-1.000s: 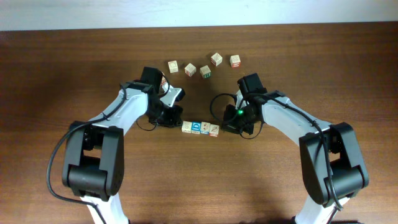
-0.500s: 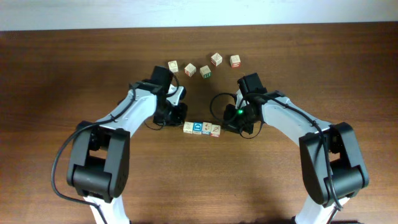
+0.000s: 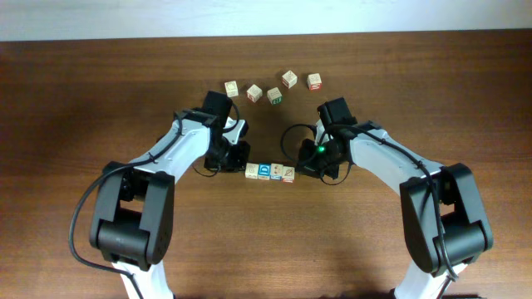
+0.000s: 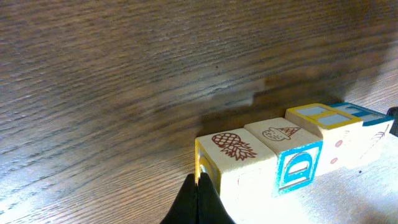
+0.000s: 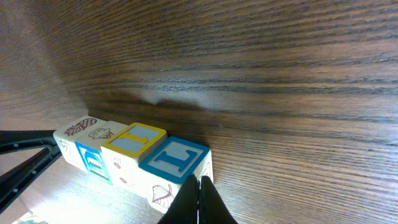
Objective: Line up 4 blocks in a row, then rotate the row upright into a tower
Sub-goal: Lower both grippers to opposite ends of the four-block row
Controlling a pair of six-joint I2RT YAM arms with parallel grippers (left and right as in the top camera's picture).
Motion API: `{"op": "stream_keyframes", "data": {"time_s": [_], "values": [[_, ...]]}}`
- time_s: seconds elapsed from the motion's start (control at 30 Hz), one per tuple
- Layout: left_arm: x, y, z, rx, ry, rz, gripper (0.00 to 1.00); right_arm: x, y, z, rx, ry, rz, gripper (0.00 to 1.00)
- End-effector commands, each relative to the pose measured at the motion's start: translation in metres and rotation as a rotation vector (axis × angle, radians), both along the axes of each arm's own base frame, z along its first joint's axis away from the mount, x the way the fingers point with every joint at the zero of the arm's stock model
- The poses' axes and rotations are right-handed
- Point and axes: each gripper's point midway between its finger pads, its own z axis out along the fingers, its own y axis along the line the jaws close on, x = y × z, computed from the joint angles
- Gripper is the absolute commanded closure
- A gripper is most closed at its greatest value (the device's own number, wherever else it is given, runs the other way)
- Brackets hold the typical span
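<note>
Four blocks [image 3: 268,172] sit in a tight row between both grippers. The left gripper [image 4: 200,188], fingers pressed together, has its tip right at the pineapple block [image 4: 233,155]. The right gripper [image 5: 199,190], likewise pressed together and holding nothing, meets the blue-sided block [image 5: 174,158] at the opposite end. Farther beyond both, loose cubes [image 3: 274,95] lie scattered on the table [image 3: 83,100].

Dark brown wood-grain table [image 3: 66,100] fills the overhead view. Pale strip [image 3: 266,17] runs beyond the table's far edge. Even light, soft shadows.
</note>
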Motion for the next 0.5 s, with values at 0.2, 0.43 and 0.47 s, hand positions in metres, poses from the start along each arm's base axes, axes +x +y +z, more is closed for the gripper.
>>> {"op": "stream_keyframes", "data": {"time_s": [0.2, 0.43, 0.47], "values": [[-0.009, -0.019, 0.000, -0.038, 0.008, -0.035, 1.00, -0.002, -0.018, -0.012, -0.013, 0.050, -0.054, 0.96], [-0.009, -0.020, 0.001, -0.042, 0.008, -0.033, 1.00, -0.011, -0.015, -0.011, 0.014, 0.059, 0.007, 0.96], [-0.010, -0.020, 0.001, -0.044, 0.013, -0.032, 1.00, -0.011, -0.015, -0.011, 0.014, 0.058, 0.007, 0.96]]}}
